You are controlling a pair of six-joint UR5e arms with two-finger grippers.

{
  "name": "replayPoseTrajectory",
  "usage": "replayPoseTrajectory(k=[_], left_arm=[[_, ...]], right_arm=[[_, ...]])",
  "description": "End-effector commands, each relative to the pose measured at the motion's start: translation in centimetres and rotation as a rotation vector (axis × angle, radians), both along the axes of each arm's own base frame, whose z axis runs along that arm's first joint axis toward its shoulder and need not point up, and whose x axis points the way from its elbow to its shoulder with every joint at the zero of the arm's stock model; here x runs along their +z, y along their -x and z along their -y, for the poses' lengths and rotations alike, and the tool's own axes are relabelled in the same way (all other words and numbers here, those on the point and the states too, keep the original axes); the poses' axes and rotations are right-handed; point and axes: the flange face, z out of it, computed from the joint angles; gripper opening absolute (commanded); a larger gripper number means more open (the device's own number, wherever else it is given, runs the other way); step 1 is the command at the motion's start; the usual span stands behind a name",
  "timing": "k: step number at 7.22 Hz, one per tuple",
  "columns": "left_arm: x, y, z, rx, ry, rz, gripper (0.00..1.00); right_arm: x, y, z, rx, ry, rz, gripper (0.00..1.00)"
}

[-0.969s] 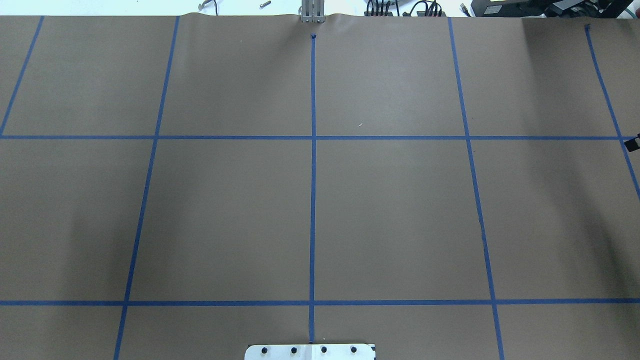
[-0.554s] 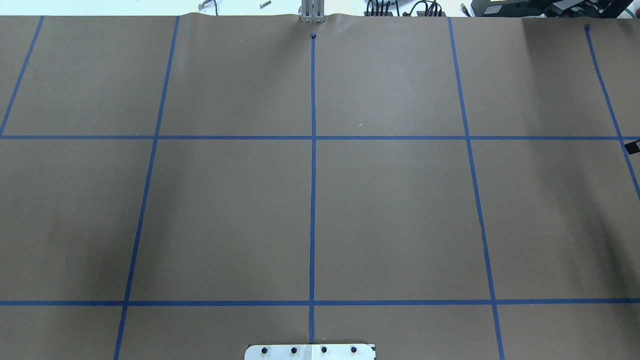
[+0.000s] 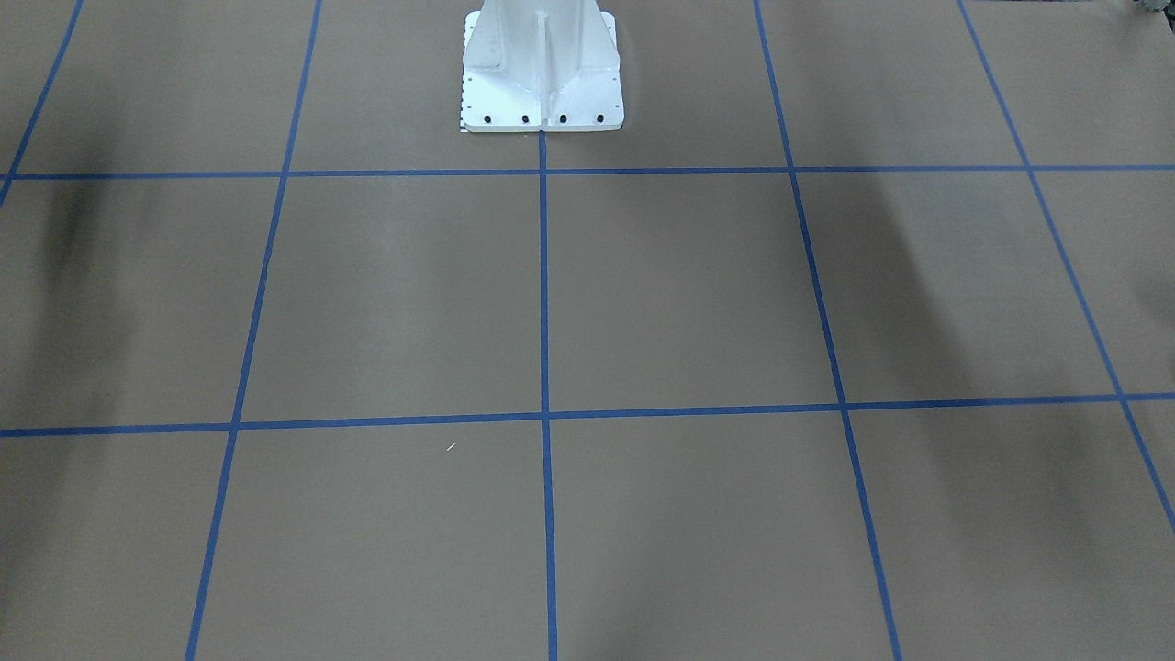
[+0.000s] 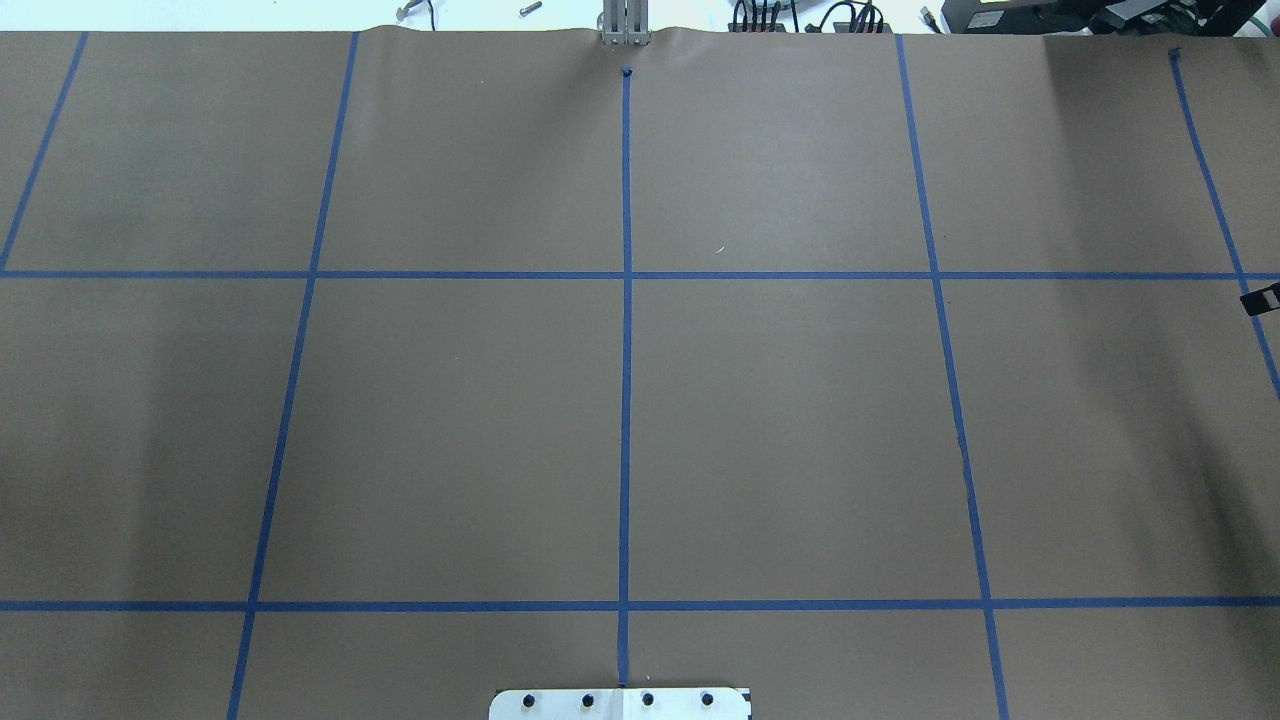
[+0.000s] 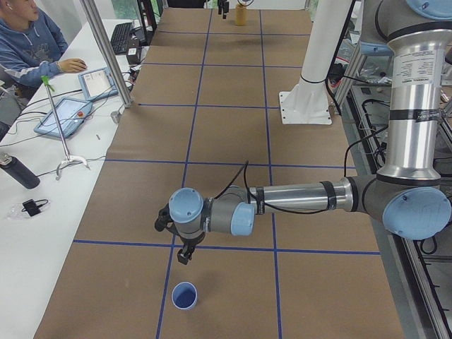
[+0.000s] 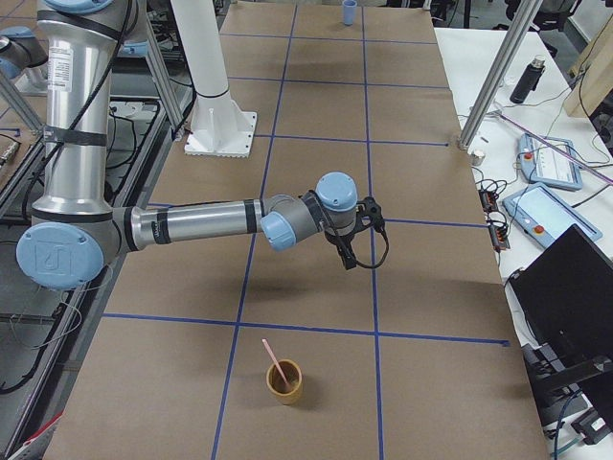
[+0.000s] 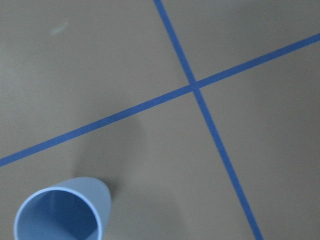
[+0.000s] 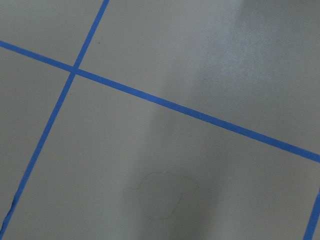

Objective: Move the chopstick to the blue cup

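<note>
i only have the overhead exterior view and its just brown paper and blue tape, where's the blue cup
Observer: The blue cup stands upright at the end of the table on the robot's left, outside your frame.
Operator: is the chopstick in it yet
Observer: No. The chopstick leans in a brown cup at the opposite end, on the robot's right.
Operator: anything close to the blue cup
Observer: The left tool hangs near it, apart from it.
</note>
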Motion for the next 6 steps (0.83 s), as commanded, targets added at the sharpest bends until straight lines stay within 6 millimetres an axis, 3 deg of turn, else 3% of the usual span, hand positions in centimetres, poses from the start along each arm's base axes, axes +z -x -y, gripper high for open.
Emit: replayPoseTrajectory(k=[1,2,4,5,6], left_arm=[[3.5,4.9,0.6,-0.074,0.056,-0.006,0.98],[4.3,5.2,1.7,-0.128,0.127,-0.015,0.98],[2.9,4.9,2.4,-0.251,0.192,-0.041,0.98],[2.8,2.5,2.6,-0.268,0.168,-0.045,0.98],[3.8,-1.0,1.4,-0.253,0.153,-0.035,0.98]], right_arm=[[-0.3,0.4,0.2,0.011,0.018,0.004,1.00],[-0.3,0.7,0.2,0.007,0.020,0.003,1.00],[-0.7,1.1,0.1,0.012,0.036,0.012,1.00],[-0.7,1.2,0.1,0.011,0.037,0.011,1.00],[-0.5,1.6,0.0,0.003,0.040,0.012,1.00]])
